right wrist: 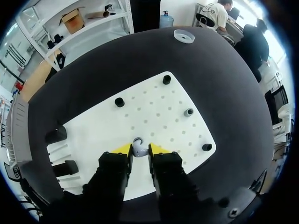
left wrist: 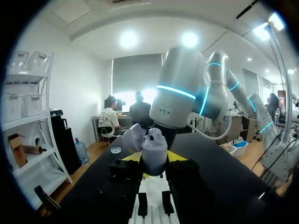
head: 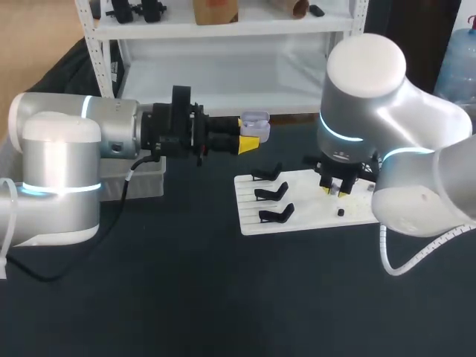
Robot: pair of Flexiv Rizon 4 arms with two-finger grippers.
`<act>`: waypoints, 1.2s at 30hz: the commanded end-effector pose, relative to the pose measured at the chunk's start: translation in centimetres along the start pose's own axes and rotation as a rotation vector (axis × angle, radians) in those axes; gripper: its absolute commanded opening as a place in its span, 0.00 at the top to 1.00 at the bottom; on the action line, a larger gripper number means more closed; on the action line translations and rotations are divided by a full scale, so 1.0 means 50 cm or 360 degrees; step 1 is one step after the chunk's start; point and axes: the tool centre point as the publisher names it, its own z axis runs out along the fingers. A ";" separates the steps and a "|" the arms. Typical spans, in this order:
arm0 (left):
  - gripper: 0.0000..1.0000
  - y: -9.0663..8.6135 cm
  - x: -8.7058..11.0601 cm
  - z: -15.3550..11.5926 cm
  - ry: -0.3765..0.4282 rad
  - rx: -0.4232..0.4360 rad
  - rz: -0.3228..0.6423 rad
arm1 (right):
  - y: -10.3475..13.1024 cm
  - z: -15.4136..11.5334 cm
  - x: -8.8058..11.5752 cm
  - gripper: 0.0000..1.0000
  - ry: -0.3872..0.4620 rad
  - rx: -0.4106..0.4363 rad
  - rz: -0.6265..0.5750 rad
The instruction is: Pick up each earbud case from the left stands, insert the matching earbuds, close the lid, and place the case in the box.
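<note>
My left gripper [head: 249, 142] is held in the air above the table, shut on a lavender earbud case [head: 255, 122] whose lid stands open. In the left wrist view the case [left wrist: 154, 150] sits upright between the yellow tips of that gripper [left wrist: 154, 159]. My right gripper [head: 335, 191] points down onto the white pegboard [head: 312, 217]. In the right wrist view a small grey earbud [right wrist: 138, 145] is held just over the pegboard [right wrist: 154, 105] between the tips of the right gripper [right wrist: 139, 150], which are shut on it from either side.
Three black stands [head: 271, 194] line the pegboard's left part, all bare. Small black earbud holders [right wrist: 119, 101] dot the board. A grey bin [head: 145, 178] sits under my left arm. A clear round cap [right wrist: 183, 36] lies on the dark tabletop beyond the board.
</note>
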 end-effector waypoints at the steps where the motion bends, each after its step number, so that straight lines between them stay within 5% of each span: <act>1: 1.00 0.001 0.001 0.000 -0.0003 0.0000 0.0001 | 0.004 0.003 -0.002 0.88 0.0000 0.0007 0.0003; 4: 1.00 0.001 0.001 0.000 -0.0003 0.0000 0.0001 | 0.004 0.003 -0.002 1.00 0.0003 0.0010 0.0005; 16: 1.00 0.001 0.001 0.000 -0.0003 0.0000 0.0001 | -0.001 -0.056 -0.017 1.00 -0.0009 0.0031 -0.0041; 36: 1.00 0.001 0.001 0.000 -0.0003 0.0000 0.0001 | 0.012 -0.383 -0.003 1.00 0.0067 -0.0236 -0.0858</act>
